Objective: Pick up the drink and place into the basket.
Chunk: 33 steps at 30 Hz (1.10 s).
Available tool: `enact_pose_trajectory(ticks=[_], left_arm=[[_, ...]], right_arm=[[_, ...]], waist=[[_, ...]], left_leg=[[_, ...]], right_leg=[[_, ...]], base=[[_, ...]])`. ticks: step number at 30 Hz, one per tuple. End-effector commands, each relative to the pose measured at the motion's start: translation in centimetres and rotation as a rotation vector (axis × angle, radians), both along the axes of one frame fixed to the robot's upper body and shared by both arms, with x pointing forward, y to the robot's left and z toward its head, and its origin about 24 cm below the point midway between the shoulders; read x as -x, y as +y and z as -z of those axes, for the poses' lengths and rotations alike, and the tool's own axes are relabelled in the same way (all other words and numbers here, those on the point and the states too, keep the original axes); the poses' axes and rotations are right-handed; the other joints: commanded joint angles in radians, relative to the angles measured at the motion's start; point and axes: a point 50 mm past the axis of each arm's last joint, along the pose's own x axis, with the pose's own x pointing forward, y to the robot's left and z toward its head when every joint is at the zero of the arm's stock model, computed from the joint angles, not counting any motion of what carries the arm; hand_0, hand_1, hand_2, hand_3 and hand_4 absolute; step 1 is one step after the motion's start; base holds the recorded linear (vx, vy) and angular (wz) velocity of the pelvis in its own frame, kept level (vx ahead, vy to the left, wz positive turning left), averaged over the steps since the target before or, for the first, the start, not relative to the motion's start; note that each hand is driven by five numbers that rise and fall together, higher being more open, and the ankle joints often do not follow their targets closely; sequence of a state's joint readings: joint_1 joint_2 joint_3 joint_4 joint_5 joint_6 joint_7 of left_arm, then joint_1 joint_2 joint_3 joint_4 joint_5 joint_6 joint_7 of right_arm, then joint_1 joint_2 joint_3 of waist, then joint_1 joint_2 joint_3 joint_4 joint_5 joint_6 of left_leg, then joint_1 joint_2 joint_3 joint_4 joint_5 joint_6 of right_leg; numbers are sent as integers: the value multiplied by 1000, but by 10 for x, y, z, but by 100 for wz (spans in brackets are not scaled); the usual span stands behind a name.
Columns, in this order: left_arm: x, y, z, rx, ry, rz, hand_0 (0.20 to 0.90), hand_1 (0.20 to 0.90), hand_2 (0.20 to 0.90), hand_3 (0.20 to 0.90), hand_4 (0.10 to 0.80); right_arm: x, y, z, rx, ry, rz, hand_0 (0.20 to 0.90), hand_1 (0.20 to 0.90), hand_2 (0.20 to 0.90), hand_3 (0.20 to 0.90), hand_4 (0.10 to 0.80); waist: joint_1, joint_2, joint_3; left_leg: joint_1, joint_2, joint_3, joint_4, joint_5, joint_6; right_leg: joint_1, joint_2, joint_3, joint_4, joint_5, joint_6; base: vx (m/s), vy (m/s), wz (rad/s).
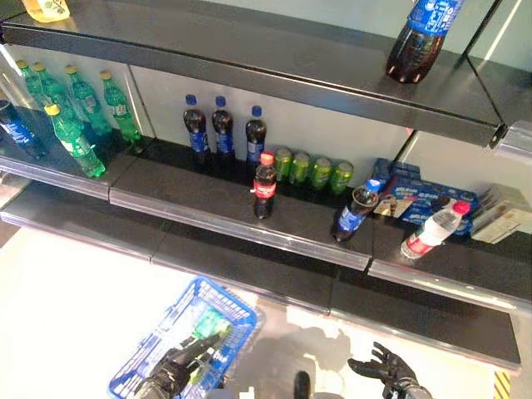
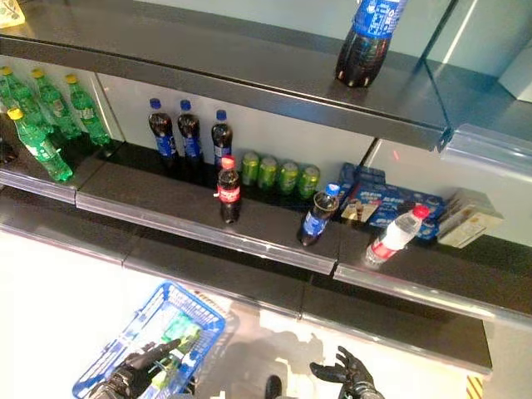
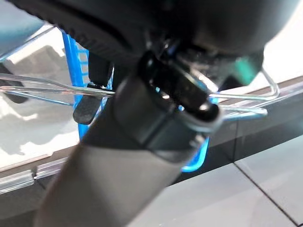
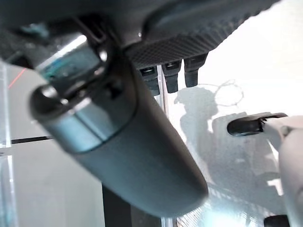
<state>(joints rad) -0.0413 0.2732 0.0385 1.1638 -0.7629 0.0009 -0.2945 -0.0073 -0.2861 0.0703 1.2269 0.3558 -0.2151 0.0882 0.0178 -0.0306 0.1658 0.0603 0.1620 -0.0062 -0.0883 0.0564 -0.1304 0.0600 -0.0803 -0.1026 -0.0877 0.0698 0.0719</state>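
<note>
Blue basket (image 1: 218, 309) apparently on left hand (image 1: 176, 368)

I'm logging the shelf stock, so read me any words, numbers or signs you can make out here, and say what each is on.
No text here reads clearly enough to quote.
Cola bottle red label: print blurred.
Blue-label bottles: print too small.
Green bottles: labels blurred.
Green cans: too small.
Blue box: white print, unreadable.
Water bottle: label unreadable.
Basket: no text visible.
</note>
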Motion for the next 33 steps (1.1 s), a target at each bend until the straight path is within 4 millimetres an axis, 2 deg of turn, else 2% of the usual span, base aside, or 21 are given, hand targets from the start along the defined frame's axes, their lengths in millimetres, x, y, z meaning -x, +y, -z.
enact_pose_trajectory(ticks=[1,8,12,13,15,16,17,18,20,21,23,24,26,28,30,33], left_arm=[[-26,-3,-14,16,-153,91,300,300,300,200,100],[-13,4,-11,15,-132,105,300,300,300,200,100],[-10,0,-9,35,-134,132,300,300,300,200,100],[-10,0,-9,38,-137,138,300,300,300,200,100],[-9,-4,-8,58,-138,129,300,300,300,200,100],[-9,-4,-9,65,-149,142,300,300,300,200,100],[-12,-3,-10,64,-156,158,300,300,300,200,100],[-14,0,-12,50,-157,148,300,300,300,200,100],[-17,7,-14,25,-156,91,300,300,300,200,100],[-16,12,-16,12,-157,76,300,300,300,200,100],[-18,22,-20,-8,-164,74,300,300,300,200,100],[-23,26,-23,-14,-174,79,300,300,300,200,100],[-36,22,-26,-21,-200,73,300,300,300,200,100],[-41,13,-25,-15,-205,38,300,300,300,200,100],[-44,7,-24,9,-203,40,300,300,300,200,100],[-33,3,-18,21,-172,77,300,300,300,200,100]], right_arm=[[-15,-26,-15,68,-90,25,900,900,900,900,800],[-5,-25,-12,62,-70,41,900,900,900,900,800],[-2,-27,-12,74,-64,49,900,900,900,900,800],[-3,-29,-13,79,-65,61,900,900,900,900,800],[-5,-34,-15,98,-64,45,900,900,900,900,800],[-8,-37,-17,113,-69,41,900,900,900,900,800],[-9,-39,-19,119,-74,50,900,900,900,900,800],[-10,-40,-19,118,-79,53,900,900,900,900,800],[-14,-38,-19,96,-89,51,900,900,900,900,800],[-17,-34,-19,86,-87,31,900,900,900,900,800],[-21,-30,-18,75,-80,19,900,900,900,900,800],[-23,-29,-18,70,-80,34,900,900,900,900,800],[-27,-26,-18,59,-84,24,900,900,900,900,800],[-26,-18,-14,62,-61,-2,900,900,900,900,800],[-27,-17,-14,51,-66,6,900,900,900,900,800],[-20,-22,-13,46,-60,36,900,900,900,900,800]], waist=[[13,15,-34],[7,23,-53],[-11,25,-51],[-10,24,-47],[-8,15,-38],[-12,9,-30],[-11,3,-23],[-4,-4,-12],[13,-10,3],[15,-10,6],[4,-5,3],[2,-6,0],[7,-19,-3],[11,-21,-1],[12,-15,-8],[8,-9,-22]], left_leg=[[28,-7,9,40,-53,17],[83,-11,18,17,-67,17],[92,-12,19,24,-78,22],[84,-24,1,38,-86,23],[65,-78,-64,76,-126,44],[54,-96,-61,97,-147,59],[38,-105,-50,123,-161,63],[21,-112,-37,152,-172,64],[25,-96,8,151,-166,58],[36,-87,27,137,-159,61],[26,-75,36,135,-149,88],[-7,-75,17,176,-158,99],[-76,-80,22,234,-156,104],[-89,-74,22,236,-136,87],[-67,-60,16,192,-118,71],[-40,-50,16,148,-99,58]], right_leg=[[10,-106,-4,68,-36,98],[56,-112,-4,59,-52,104],[49,-108,31,73,-61,103],[47,-108,41,72,-58,103],[36,-114,105,54,-36,117],[20,-121,141,53,-27,123],[4,-131,145,50,-13,131],[-16,-146,123,49,11,147],[-41,-161,39,40,56,172],[-58,-165,20,64,71,180],[-80,-147,72,170,34,168],[-82,-134,105,201,-16,152],[-65,-124,102,168,-29,130],[-71,-116,91,139,-9,113],[-60,-104,90,122,-17,100],[-34,-95,77,109,-35,90]], base=[[15,13,6],[6,2,1],[-6,33,-1],[-2,111,-7],[2,141,-26],[-67,138,-66],[-134,77,-91],[-159,-12,-100],[-137,-86,-104],[-121,-119,-114],[-147,-140,-116],[-182,-179,-67],[-171,-217,-20],[-74,-188,-24],[-11,-109,-21],[41,-23,-7]])
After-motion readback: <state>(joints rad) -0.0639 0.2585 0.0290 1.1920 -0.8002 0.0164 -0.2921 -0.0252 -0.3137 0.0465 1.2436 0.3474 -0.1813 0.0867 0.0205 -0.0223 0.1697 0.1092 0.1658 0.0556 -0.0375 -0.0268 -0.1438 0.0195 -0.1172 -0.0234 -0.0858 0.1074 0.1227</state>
